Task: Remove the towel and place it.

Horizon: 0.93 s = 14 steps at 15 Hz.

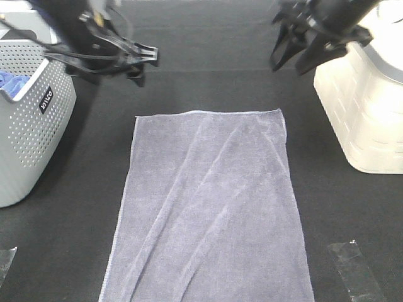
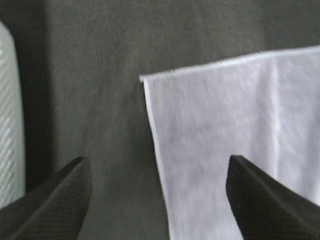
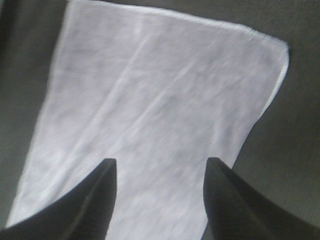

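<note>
The grey-lavender towel [image 1: 211, 207] lies spread flat on the dark table, its long side running toward the front edge, with a few soft creases. My left gripper [image 1: 143, 63] hangs open and empty above the table, just beyond the towel's far left corner [image 2: 145, 78]. My right gripper [image 1: 291, 55] hangs open and empty above the table beyond the towel's far right corner [image 3: 280, 47]. In the left wrist view the towel [image 2: 225, 130] lies under the open fingers. In the right wrist view the towel [image 3: 150, 115] fills the space between the fingers.
A grey perforated basket [image 1: 28, 126] stands at the left with a bright blue cloth [image 1: 11, 85] inside; its wall also shows in the left wrist view [image 2: 7, 120]. A white basket [image 1: 368, 107] stands at the right. Clear tape strips [image 1: 356, 270] lie near the front.
</note>
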Tool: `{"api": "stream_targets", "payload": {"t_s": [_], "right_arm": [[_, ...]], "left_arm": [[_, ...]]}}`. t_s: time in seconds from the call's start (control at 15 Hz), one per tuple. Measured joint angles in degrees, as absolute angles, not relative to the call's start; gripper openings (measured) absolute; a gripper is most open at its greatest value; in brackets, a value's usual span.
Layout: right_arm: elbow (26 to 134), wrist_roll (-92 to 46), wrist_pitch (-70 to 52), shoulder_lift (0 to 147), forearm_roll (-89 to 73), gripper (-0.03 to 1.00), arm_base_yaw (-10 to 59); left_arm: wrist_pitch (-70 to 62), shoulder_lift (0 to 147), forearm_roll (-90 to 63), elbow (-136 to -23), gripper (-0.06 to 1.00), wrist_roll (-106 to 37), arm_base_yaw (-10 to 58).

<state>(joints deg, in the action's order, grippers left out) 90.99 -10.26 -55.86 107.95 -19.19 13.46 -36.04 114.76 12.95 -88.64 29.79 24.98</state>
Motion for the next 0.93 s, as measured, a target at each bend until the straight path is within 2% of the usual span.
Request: {"api": "stream_targets", "payload": {"t_s": [0.53, 0.93], "right_arm": [[109.1, -3.6, -52.6, 129.1, -5.3, 0.51, 13.2], [110.6, -0.7, -49.2, 137.2, 0.0, 0.47, 13.2]], "left_arm": [[-45.1, 133.4, 10.9, -110.4, 0.71, 27.0, 24.7], [-47.0, 137.9, 0.7, -116.7, 0.68, 23.3, 20.1]]}}
